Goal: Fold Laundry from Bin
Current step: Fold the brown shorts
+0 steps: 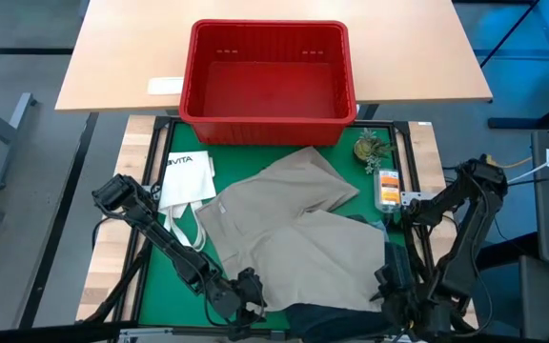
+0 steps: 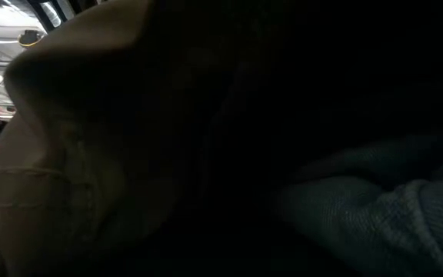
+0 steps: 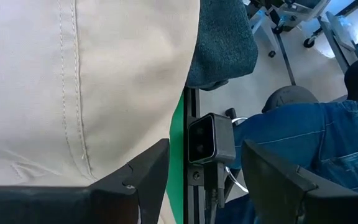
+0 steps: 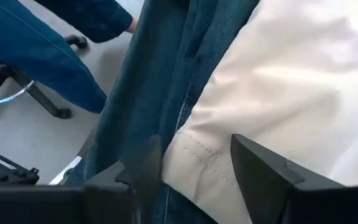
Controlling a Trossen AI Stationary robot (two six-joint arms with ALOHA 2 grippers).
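- Khaki-beige cloth trousers (image 1: 294,233) lie spread on green mat, long axis slanting far-near.
- We see left gripper (image 1: 241,303) and right gripper (image 1: 396,291) at near hem, both spread, nothing pinched.

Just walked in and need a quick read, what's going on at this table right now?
A two-armed robot is folding laundry. Khaki trousers lie spread on the green mat, with a dark garment at the near edge. The red bin looks empty. The left gripper and right gripper are both open at the trousers' near edge, holding nothing yet.
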